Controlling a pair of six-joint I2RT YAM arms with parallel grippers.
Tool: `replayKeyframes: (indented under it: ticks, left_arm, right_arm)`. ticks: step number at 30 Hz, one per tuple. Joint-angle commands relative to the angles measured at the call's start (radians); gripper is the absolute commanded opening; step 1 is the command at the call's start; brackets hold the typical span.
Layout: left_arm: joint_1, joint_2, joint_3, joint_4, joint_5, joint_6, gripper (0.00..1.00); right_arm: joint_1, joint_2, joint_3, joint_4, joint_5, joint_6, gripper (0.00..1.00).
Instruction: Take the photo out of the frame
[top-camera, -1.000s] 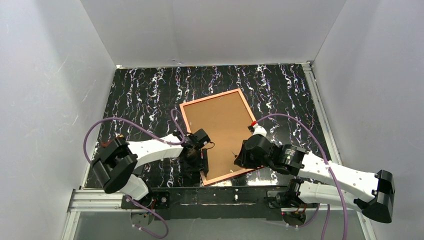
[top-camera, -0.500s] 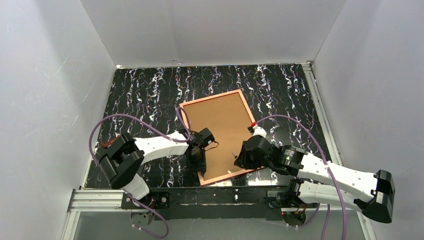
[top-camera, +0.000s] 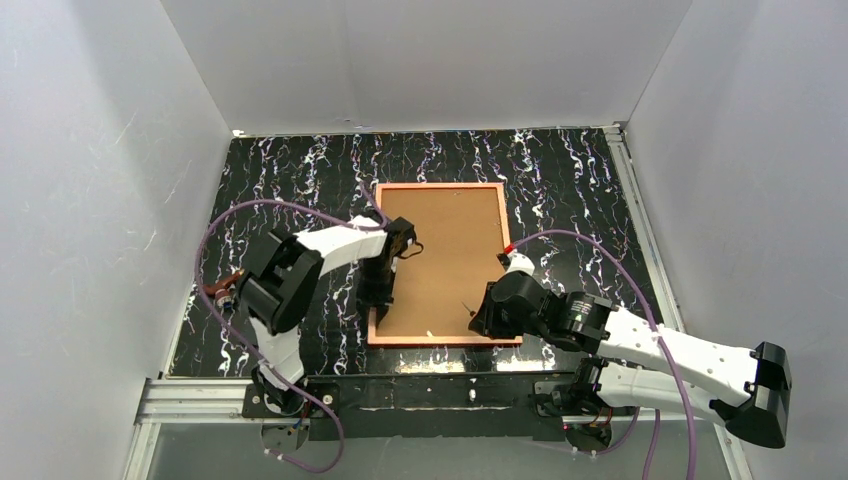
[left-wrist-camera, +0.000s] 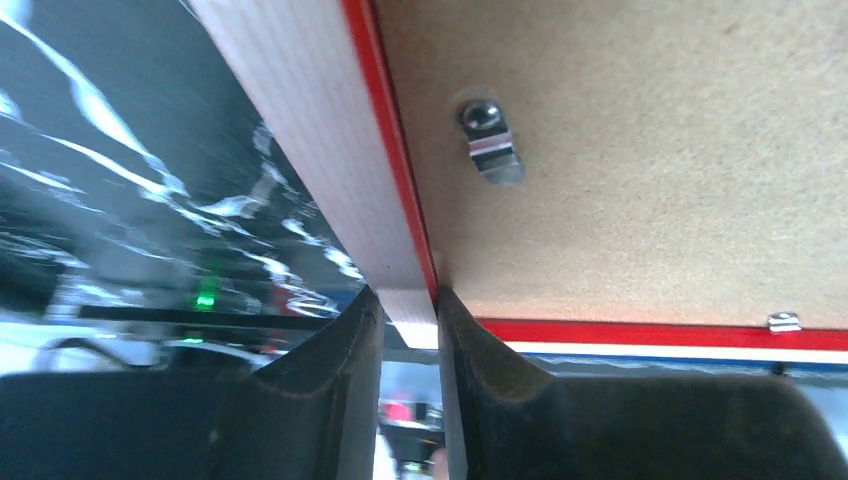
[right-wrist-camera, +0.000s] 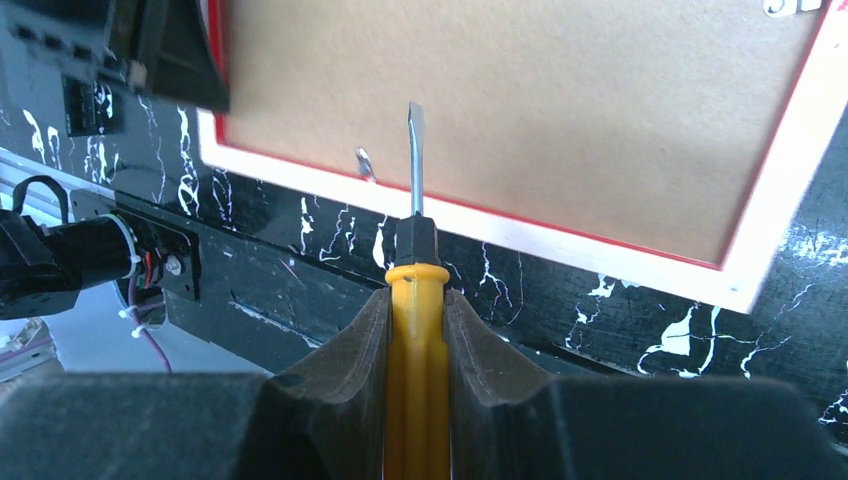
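The frame (top-camera: 440, 186) lies face down on the black marbled table (top-camera: 290, 180), square to its edges, with the photo (top-camera: 445, 260) inside it, so only the brown board back shows. The left gripper (left-wrist-camera: 405, 295) pinches the left rail close to the near corner, one finger outside the pale rim and one inside against the board. The right gripper (right-wrist-camera: 415, 300) is clamped on a yellow-handled screwdriver (right-wrist-camera: 414, 240), whose flat blade hovers over the board just inside the near rail, beside a small metal tab (right-wrist-camera: 365, 162). Another tab (left-wrist-camera: 490, 150) sits near the left rail. The frame looks light and thin, likely to skid on the smooth table unless it is pinned, so a hold on the rail seems sensible. I would guess the board is stiff but easy to dent or scratch, and the print beneath easy to crease. The tabs probably need turning or bending aside first. After that, the place to lift seems to be an edge of the board, not its middle. I cannot tell whether glass sits underneath.
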Motion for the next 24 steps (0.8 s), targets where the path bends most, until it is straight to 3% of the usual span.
replayKeyframes:
  ticks: [1, 4, 8, 12, 14, 15, 20, 22, 24]
  left_arm:
    - [0.014, 0.108, 0.201, -0.365, -0.273, 0.369, 0.00]
    - [0.015, 0.205, 0.330, -0.369, -0.413, 0.523, 0.00]
    - [0.017, 0.273, 0.395, -0.292, -0.395, 0.687, 0.00]
    - [0.027, 0.285, 0.402, -0.231, -0.384, 0.727, 0.00]
    - [0.046, 0.281, 0.416, -0.243, -0.406, 0.680, 0.16]
    - [0.055, 0.278, 0.428, -0.258, -0.422, 0.648, 0.31]
    - [0.080, 0.149, 0.467, -0.317, -0.423, 0.513, 0.80]
    - [0.082, 0.064, 0.464, -0.333, -0.414, 0.466, 0.92]
    - [0.084, -0.021, 0.455, -0.365, -0.371, 0.389, 0.97]
  right_arm:
    - [-0.001, 0.005, -0.013, 0.045, 0.011, 0.004, 0.01]
    - [-0.002, 0.035, 0.010, 0.054, 0.006, -0.010, 0.01]
    - [-0.001, 0.074, 0.058, 0.016, -0.003, -0.019, 0.01]
    - [-0.001, 0.073, 0.054, 0.016, -0.013, -0.012, 0.01]
    - [-0.001, 0.065, 0.048, 0.019, -0.014, -0.010, 0.01]
    - [0.000, 0.061, 0.045, 0.020, -0.011, -0.007, 0.01]
    - [0.000, 0.062, 0.041, 0.021, -0.001, -0.011, 0.01]
    - [-0.001, 0.071, 0.038, 0.034, -0.005, -0.011, 0.01]
    - [-0.001, 0.082, 0.031, 0.053, -0.012, -0.018, 0.01]
